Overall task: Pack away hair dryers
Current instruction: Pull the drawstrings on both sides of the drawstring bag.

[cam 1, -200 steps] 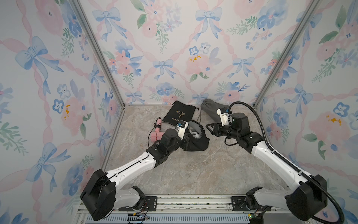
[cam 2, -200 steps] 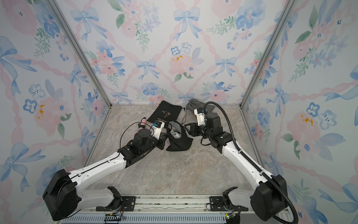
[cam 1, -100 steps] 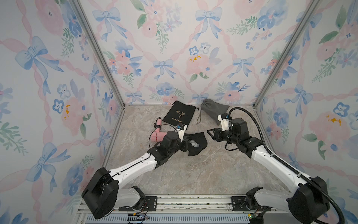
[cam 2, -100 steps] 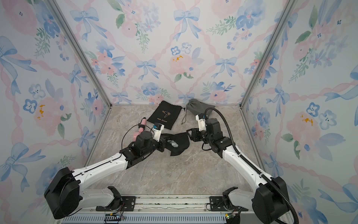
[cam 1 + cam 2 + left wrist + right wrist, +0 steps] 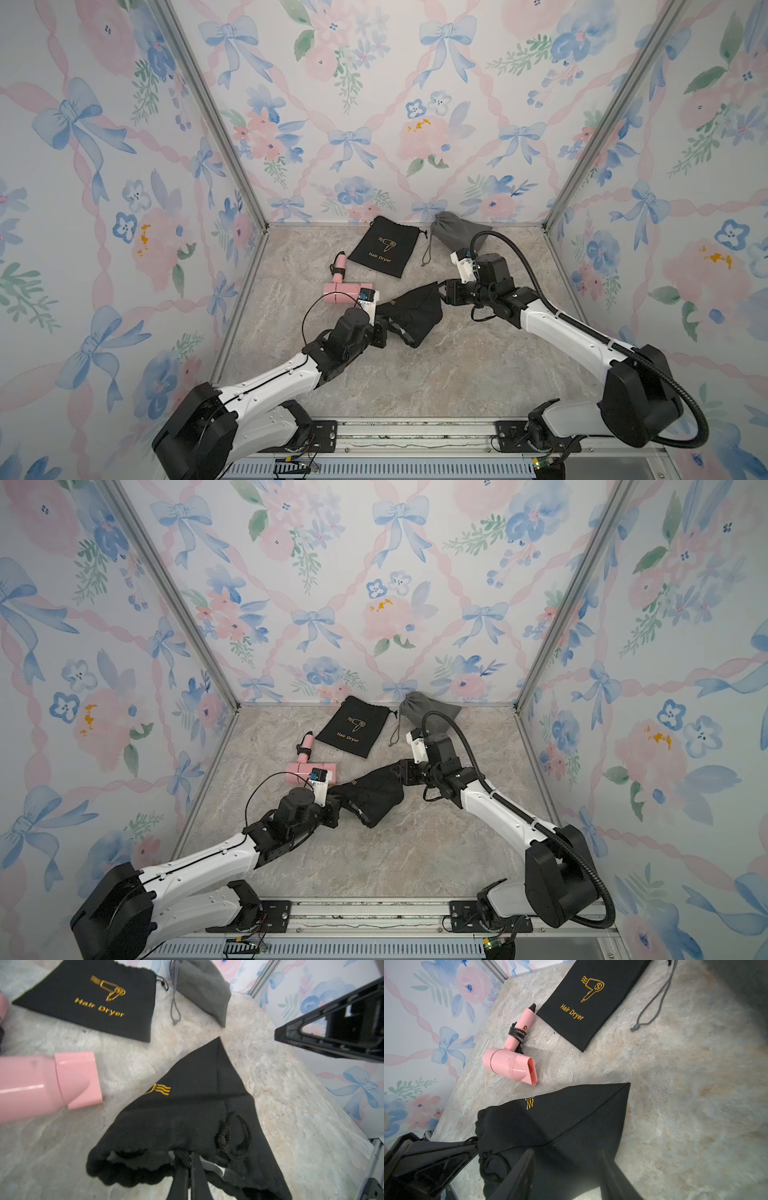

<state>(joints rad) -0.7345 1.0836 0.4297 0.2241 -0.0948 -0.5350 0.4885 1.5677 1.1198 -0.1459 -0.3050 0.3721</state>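
The marble table (image 5: 415, 374) is taken up mid-way by a bulging pouch (image 5: 411, 311), pinned at its gathered mouth, probably so the cord can be cinched. At the far side a flat pouch (image 5: 384, 249) is laid out, seemingly for the next load, with a grey pouch (image 5: 453, 232) slumped to its right. The pink dryer (image 5: 338, 293) is found unpacked, just left of the bulging pouch. That pouch's mouth is clamped by the fully closed left gripper (image 5: 190, 1165); the right gripper (image 5: 566, 1153) is held half-spread by its far corner, nothing gripped.

Black pouch (image 5: 411, 316): upright and bulging before, now slumped on surface (image 5: 415, 374), drawn nearward by left gripper (image 5: 388, 328); right gripper (image 5: 441, 293) follows.
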